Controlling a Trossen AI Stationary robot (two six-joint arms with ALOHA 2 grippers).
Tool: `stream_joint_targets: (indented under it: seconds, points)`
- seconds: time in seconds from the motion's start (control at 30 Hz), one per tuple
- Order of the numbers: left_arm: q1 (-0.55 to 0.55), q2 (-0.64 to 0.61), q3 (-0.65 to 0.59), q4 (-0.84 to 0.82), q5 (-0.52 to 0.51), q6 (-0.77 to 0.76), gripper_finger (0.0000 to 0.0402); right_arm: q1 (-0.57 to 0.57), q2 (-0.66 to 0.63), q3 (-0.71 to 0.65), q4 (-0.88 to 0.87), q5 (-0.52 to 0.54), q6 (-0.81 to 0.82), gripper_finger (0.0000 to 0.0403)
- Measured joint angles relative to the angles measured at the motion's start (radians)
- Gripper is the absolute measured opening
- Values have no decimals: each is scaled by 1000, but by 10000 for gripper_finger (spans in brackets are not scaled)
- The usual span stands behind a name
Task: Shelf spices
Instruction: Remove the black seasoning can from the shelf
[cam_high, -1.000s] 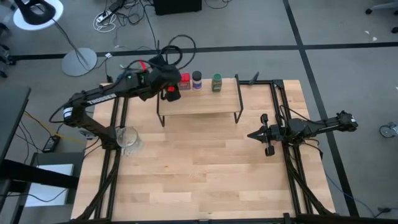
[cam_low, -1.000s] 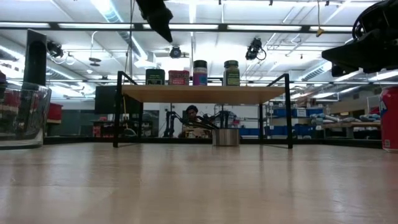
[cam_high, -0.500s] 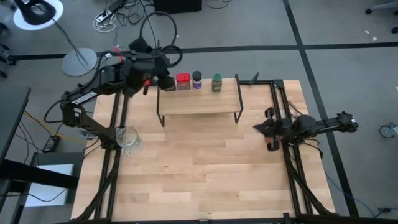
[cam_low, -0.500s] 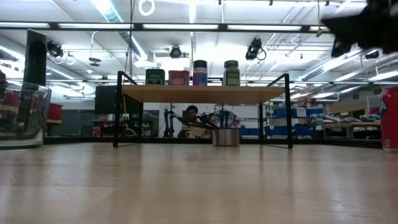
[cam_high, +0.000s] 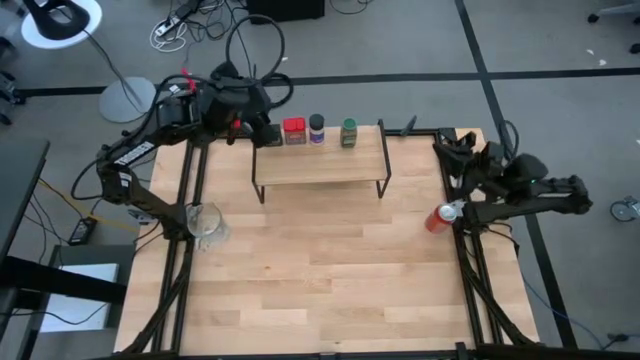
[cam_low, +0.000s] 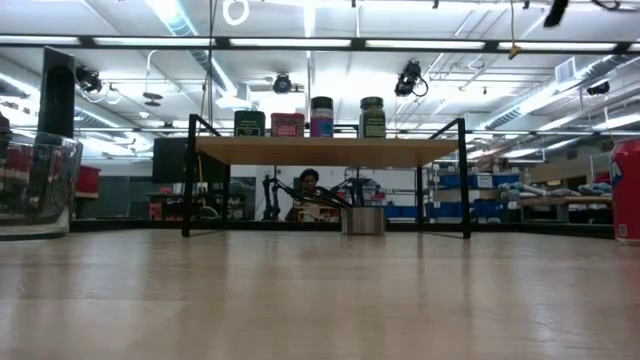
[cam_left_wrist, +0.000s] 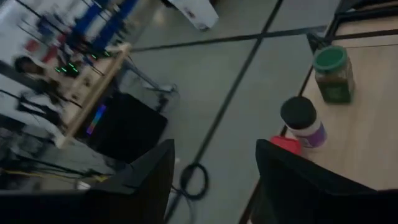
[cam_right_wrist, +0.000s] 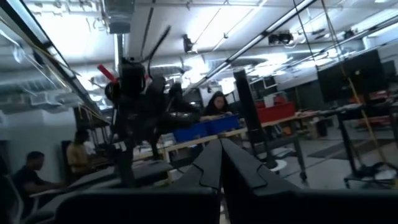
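Observation:
The shelf (cam_high: 318, 165) stands at the table's far middle. Along its far edge stand the dark tin (cam_low: 249, 123), the red tin (cam_high: 294, 130), the purple-labelled jar (cam_high: 317, 128) and the green jar (cam_high: 348, 132), each upright on its base. My left gripper (cam_high: 256, 126) is open and empty just beyond the shelf's far left corner; its wrist view shows the green jar (cam_left_wrist: 333, 74), the purple jar (cam_left_wrist: 303, 121) and the red tin's corner (cam_left_wrist: 286, 144). My right gripper (cam_high: 455, 150) is shut and empty, raised over the table's far right.
A red drink can (cam_high: 437, 217) stands near the table's right edge and a clear glass cup (cam_high: 205, 222) near its left edge. Bare tabletop (cam_high: 320, 270) lies on the near side of the shelf. People and benches show in the room behind.
My left gripper has drawn back from over the shelf's left end toward the table's far left corner and gone up out of the low view. My right gripper has risen, tipped up and swung toward the far right, uncovering the red drink can.

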Motion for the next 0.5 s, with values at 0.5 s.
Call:
stream_joint_targets:
  seconds: [0.5]
  points:
    - [230, 125, -1, -193, 337, 110, 230, -12, 316, 254, 79, -1, -34, 9]
